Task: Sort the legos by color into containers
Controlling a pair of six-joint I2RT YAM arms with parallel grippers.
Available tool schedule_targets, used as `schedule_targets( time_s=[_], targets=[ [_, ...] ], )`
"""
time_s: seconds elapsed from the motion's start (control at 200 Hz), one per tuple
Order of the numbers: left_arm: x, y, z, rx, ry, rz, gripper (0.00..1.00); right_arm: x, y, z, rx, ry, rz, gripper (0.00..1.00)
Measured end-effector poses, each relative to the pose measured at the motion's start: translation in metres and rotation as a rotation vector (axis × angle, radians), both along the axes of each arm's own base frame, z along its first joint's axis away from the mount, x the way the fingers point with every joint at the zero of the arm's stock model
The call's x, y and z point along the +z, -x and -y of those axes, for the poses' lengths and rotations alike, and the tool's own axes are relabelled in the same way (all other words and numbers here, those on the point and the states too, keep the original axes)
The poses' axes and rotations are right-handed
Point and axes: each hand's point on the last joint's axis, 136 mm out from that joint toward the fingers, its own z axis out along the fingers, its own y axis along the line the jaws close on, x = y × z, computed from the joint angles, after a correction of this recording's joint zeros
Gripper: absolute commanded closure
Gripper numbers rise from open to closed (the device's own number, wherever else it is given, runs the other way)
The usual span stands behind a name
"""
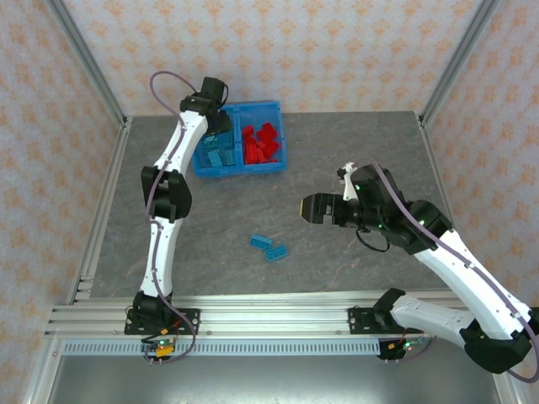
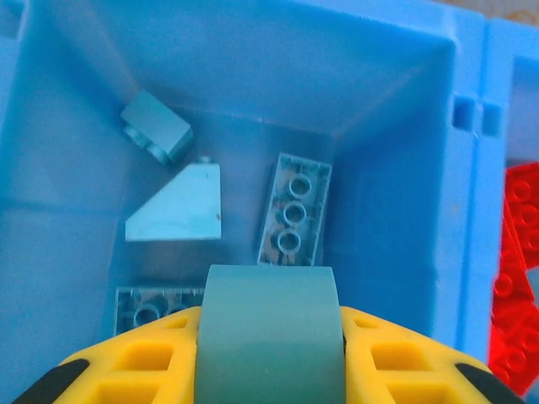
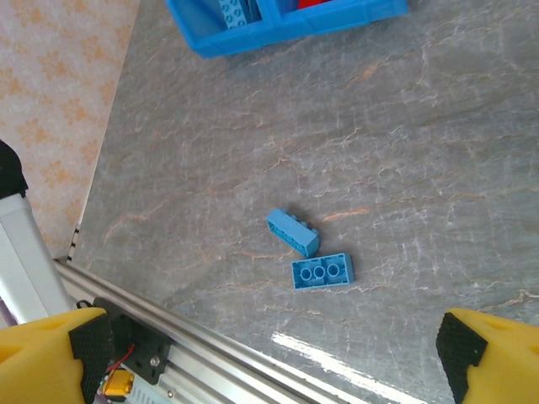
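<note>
The translucent blue bin (image 1: 240,171) stands at the back of the table. Its left container holds light blue legos (image 1: 217,151), and its right one holds red legos (image 1: 261,143). My left gripper (image 1: 215,118) hangs over the left container. In the left wrist view that gripper (image 2: 269,358) is shut on a light blue rounded lego (image 2: 268,303), above several blue bricks (image 2: 293,210) on the container floor. Red legos (image 2: 518,286) show past the central wall (image 2: 476,210). Two blue legos (image 1: 260,241) (image 1: 276,251) lie on the table, seen again as bricks (image 3: 293,231) (image 3: 322,271). My right gripper (image 1: 316,207) is open above the table, to their right.
An aluminium rail (image 1: 253,320) runs along the near table edge, with both arm bases bolted to it. Metal frame posts (image 1: 93,67) and papered walls close in the sides and back. My left arm (image 1: 164,194) stretches up the left side of the grey table (image 1: 354,151).
</note>
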Motion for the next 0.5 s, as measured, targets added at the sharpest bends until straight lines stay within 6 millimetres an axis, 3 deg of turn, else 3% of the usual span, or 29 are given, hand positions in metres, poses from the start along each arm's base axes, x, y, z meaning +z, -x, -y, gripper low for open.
schedule_targets(
  time_s=[0.095,0.17,0.5],
  targets=[
    [-0.004,-0.012,-0.005,0.012,-0.003,0.032,0.61,0.001,-0.006,-0.002,-0.012,0.011,-0.006,0.0],
    [-0.002,-0.024,-0.006,0.01,-0.001,0.072,0.47,-0.003,-0.013,-0.008,-0.013,0.028,-0.025,0.0],
    [0.021,-0.036,-0.002,-0.018,0.019,0.15,0.32,-0.028,-0.037,-0.034,0.005,0.081,-0.111,0.01]
  ],
)
